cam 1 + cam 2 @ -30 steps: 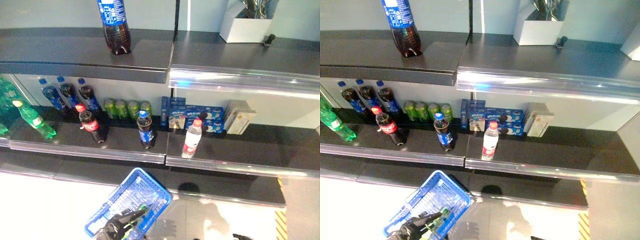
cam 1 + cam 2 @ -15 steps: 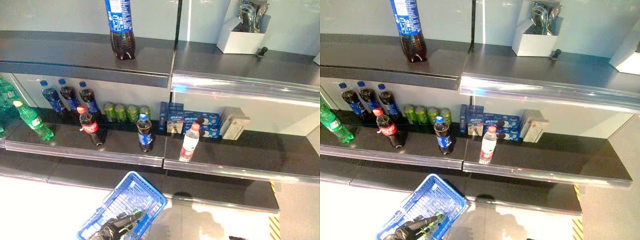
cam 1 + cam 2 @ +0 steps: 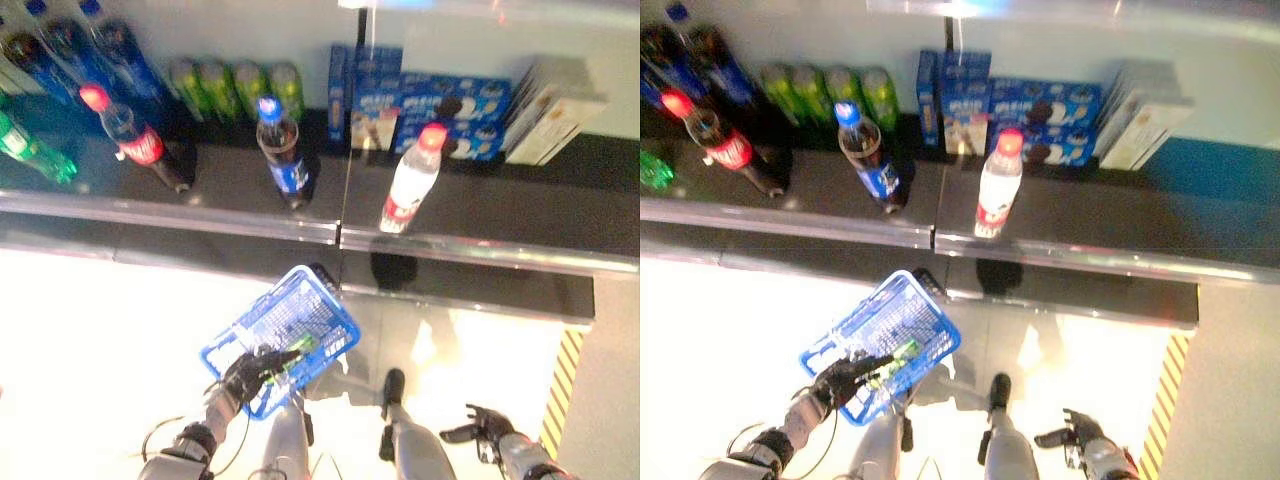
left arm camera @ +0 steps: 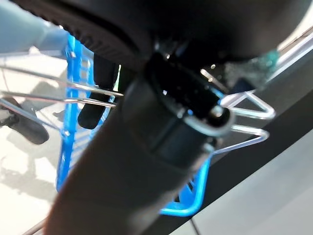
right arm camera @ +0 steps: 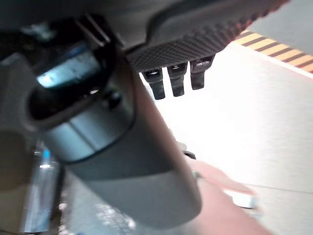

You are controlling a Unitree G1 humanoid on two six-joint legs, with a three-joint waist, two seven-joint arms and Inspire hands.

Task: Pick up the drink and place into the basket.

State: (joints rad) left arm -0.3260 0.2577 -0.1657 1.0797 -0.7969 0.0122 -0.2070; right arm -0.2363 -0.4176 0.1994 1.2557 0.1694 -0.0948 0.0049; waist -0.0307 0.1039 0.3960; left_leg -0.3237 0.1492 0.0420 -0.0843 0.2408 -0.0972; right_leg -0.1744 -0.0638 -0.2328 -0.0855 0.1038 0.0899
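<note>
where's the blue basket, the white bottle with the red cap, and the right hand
blue basket (image 3: 335, 322): left eye view, on its far rim.
white bottle with the red cap (image 3: 408, 188): left eye view, on the body, mid-label.
right hand (image 3: 1077, 432): right eye view, on the palm, low by the floor.

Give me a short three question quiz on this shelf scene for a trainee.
1. True or false: the left robot hand holds the blue basket.
2. Which bottle stands nearest the cookie boxes? A) red-cap cola B) white bottle C) green bottle
3. Fill in: the right robot hand holds ____.

Key: 1 true. 2 B, the white bottle. 3 nothing.
</note>
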